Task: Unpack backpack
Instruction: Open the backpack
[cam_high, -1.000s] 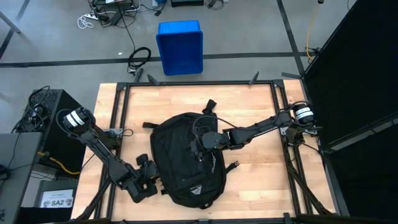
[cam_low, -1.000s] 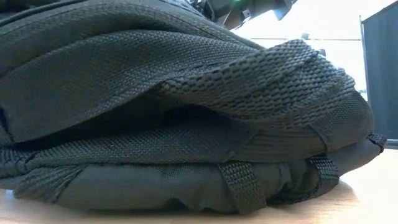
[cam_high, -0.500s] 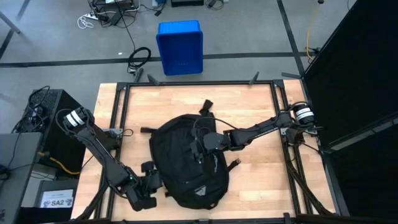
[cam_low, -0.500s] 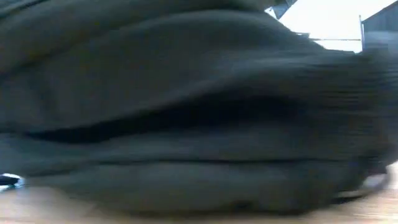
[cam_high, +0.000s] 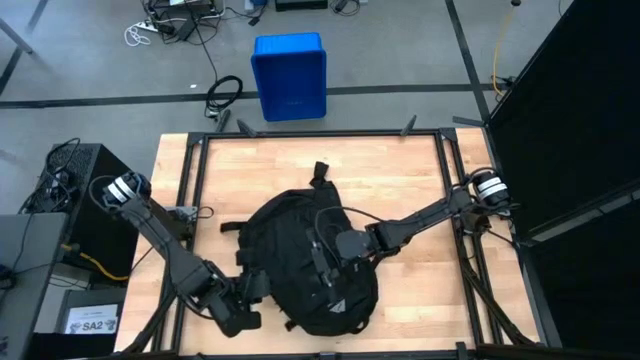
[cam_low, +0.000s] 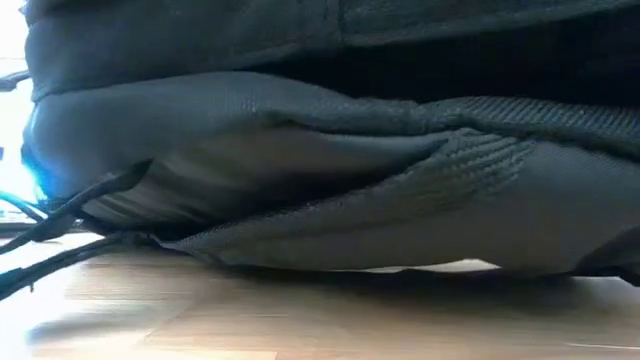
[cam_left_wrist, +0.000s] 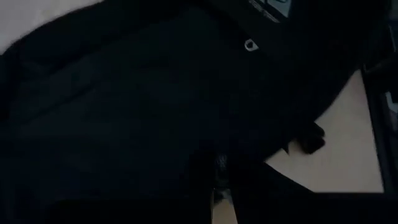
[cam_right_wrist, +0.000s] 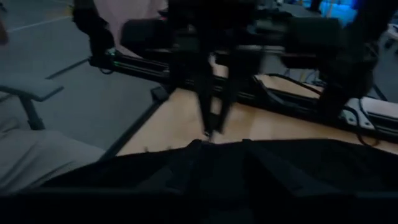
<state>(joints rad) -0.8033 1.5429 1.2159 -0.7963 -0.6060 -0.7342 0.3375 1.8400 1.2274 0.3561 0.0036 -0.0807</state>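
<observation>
The backpack (cam_high: 305, 265) lay on the wooden table (cam_high: 400, 180), toward its near edge and roughly centred between the 2 arms, with the small white logo at its near end. In the low view its black fabric (cam_low: 330, 170) filled almost the whole picture, resting on the tabletop, with thin straps trailing off 1 side.

Left gripper (cam_high: 245, 295) sat low at the near-left of the table, pressed against the left side of the backpack; fingers were closed tight, apparently pinching black fabric or a strap there, though the left wrist view was too dark to say exactly which part.

Right gripper (cam_high: 335, 250) was on top of the backpack near its middle, arm reaching in from the right edge. Its fingers were narrow, and whether they held anything could not be told.

A blue bin (cam_high: 289, 75) stood on the floor beyond the far edge of the table.
</observation>
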